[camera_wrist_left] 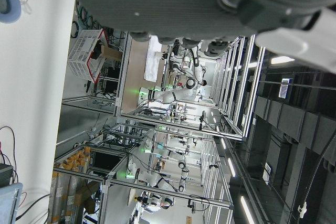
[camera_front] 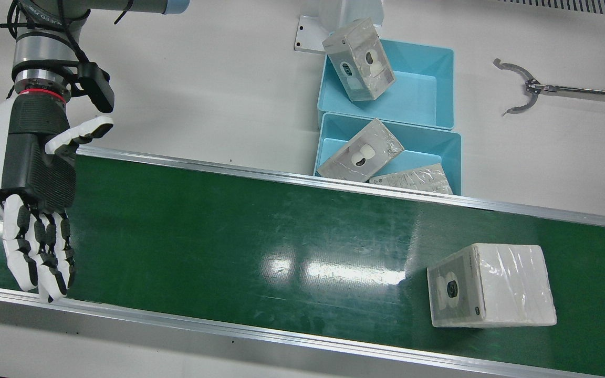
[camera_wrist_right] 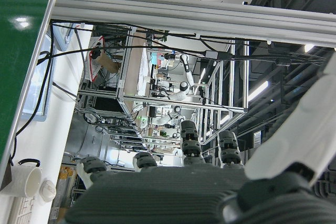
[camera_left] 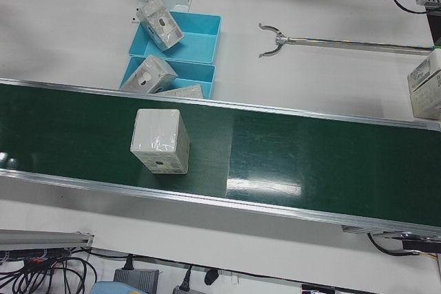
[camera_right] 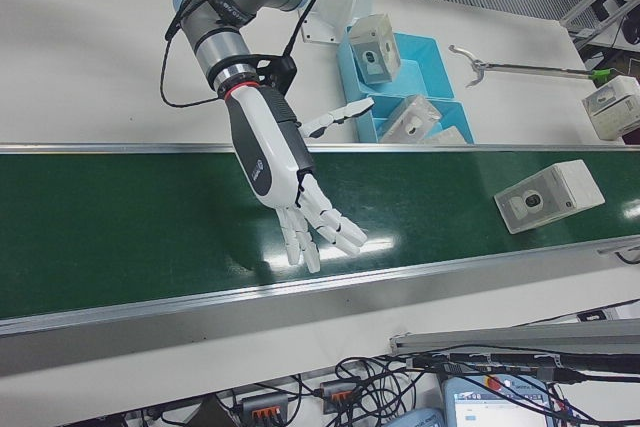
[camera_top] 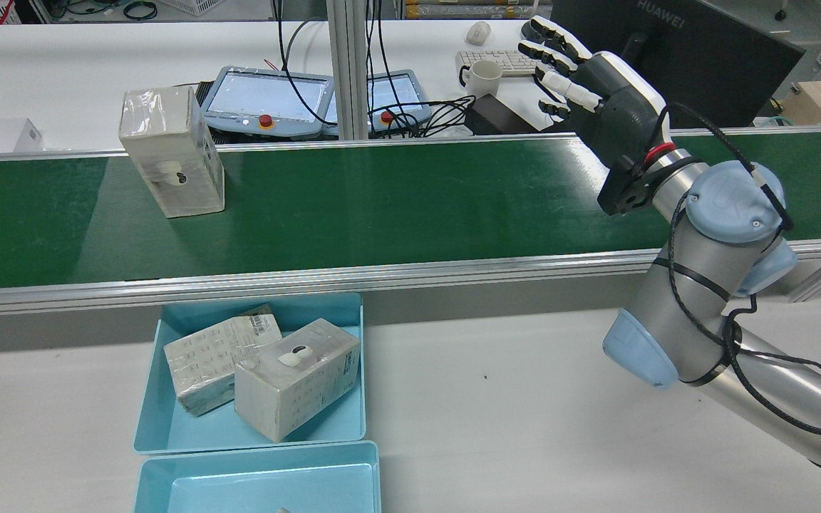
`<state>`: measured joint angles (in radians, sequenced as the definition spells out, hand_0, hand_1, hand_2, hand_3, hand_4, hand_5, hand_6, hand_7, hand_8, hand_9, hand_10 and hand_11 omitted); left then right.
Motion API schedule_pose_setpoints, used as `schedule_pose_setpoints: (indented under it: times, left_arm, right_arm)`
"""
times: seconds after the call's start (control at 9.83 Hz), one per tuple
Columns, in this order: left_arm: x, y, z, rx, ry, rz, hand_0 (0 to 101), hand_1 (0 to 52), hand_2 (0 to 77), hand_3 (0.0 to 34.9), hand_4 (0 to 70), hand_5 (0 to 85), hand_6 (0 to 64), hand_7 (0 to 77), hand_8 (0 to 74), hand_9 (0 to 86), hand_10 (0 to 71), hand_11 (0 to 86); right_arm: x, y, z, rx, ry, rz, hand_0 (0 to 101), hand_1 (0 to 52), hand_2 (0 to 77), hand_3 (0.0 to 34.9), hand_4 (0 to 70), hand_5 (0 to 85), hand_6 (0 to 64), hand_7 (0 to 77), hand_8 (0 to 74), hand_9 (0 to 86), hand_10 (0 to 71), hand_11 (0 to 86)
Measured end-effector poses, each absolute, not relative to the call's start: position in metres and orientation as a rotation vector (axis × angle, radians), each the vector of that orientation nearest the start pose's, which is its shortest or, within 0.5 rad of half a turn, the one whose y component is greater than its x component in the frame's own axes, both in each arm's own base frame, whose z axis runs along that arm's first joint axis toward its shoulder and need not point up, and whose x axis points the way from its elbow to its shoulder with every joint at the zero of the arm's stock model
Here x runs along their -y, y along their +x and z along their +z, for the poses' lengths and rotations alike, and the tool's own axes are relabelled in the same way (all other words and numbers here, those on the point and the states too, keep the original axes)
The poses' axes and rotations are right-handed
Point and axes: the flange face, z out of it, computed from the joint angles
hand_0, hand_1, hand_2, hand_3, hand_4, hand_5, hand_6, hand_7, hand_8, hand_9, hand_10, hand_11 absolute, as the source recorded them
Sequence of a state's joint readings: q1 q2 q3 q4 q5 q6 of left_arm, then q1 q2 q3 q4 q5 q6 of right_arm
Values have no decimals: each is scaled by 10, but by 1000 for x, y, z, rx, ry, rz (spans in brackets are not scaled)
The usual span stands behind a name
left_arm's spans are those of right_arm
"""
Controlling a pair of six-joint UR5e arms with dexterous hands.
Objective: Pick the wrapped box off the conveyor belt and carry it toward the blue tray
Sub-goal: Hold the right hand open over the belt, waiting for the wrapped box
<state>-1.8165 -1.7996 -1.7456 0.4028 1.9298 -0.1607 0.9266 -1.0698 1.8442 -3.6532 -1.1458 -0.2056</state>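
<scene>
The wrapped box (camera_front: pixel 491 286) stands alone on the green conveyor belt (camera_front: pixel 239 226); it also shows in the rear view (camera_top: pixel 172 160), the left-front view (camera_left: pixel 160 140) and the right-front view (camera_right: pixel 548 197). My right hand (camera_front: pixel 34 173) is open, fingers spread, hovering over the belt far from the box; it also shows in the rear view (camera_top: pixel 596 85) and the right-front view (camera_right: pixel 280 167). Two blue trays (camera_front: pixel 428 68) sit beside the belt and hold other wrapped boxes. My left hand (camera_wrist_left: pixel 173 3) shows only as a palm edge in its own view, with nothing in it.
The nearer tray (camera_top: pixel 168 427) holds two boxes, the farther tray (camera_front: pixel 436 113) has one box leaning on its rim. A metal reacher tool (camera_front: pixel 523 89) lies on the white table. Another box (camera_left: pixel 426 87) stands on the table past the belt. Aluminium rails (camera_front: pixel 281 176) edge the belt.
</scene>
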Motion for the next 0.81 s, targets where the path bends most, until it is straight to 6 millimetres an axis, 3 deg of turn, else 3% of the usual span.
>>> schedule_pose_setpoints:
  times: [0.31, 0.81]
  left_arm:
    - [510, -229, 522, -2225, -306, -2244, 0, 0, 11, 0, 0, 5, 0, 5, 0, 0, 5, 0]
    - [510, -229, 522, -2225, -306, -2244, 0, 0, 5, 0, 0, 5, 0, 5, 5, 0, 0, 0]
  right_arm:
    - [583, -221, 336, -2625, 139, -2053, 318, 65, 71, 300, 0, 142, 0, 136, 0, 49, 5, 22]
    - [583, -254, 335, -2643, 182, -2083, 292, 54, 87, 302, 16, 142, 0, 136, 0, 38, 0, 16]
